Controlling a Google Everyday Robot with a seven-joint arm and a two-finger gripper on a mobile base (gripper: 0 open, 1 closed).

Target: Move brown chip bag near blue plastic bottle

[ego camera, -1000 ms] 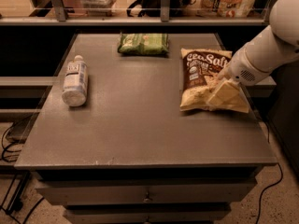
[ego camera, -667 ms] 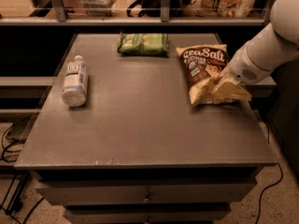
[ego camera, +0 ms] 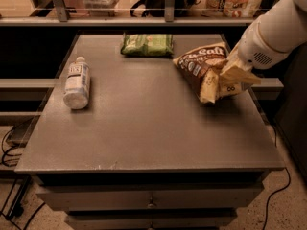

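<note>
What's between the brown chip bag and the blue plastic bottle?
Camera view: only bare table between brown chip bag and blue plastic bottle; green packet lies farther back. Gripper is at the bag's right side.

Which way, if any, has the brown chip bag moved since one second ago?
Yes. The brown chip bag, held by the gripper at its right side, has tilted and shifted left: its left corner now lines up with the green packet's right end.
</note>
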